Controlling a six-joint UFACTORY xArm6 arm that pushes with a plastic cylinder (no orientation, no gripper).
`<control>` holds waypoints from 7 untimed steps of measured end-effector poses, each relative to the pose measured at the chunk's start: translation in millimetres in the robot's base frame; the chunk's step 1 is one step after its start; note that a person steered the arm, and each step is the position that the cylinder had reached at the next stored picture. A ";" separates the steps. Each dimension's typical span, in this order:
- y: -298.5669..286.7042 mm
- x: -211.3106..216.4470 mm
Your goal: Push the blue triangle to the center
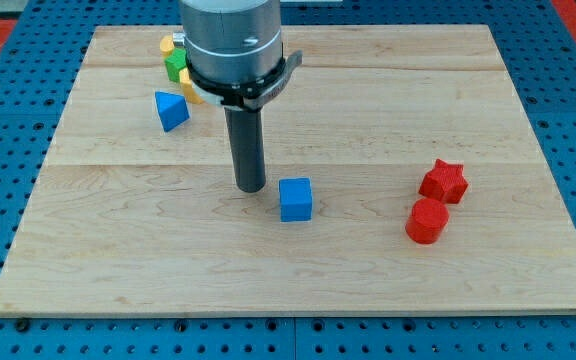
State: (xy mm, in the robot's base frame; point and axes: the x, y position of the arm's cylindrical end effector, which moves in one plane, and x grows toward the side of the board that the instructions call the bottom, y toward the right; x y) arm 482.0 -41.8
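The blue triangle [171, 109] lies on the wooden board [298, 260] at the upper left. My tip [251, 187] rests on the board near its middle, well to the lower right of the triangle and apart from it. A blue cube [295, 199] sits just right of my tip, a small gap between them.
A green block [175, 66] and yellow blocks [168, 45] sit at the upper left, partly hidden behind the arm's body [233, 45]. A red star-shaped block [443, 181] and a red cylinder [427, 221] lie at the right. Blue pegboard surrounds the board.
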 end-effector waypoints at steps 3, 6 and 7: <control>96.2 38.0; -102.7 52.1; -184.0 41.2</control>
State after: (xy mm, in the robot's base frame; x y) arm 523.2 -225.8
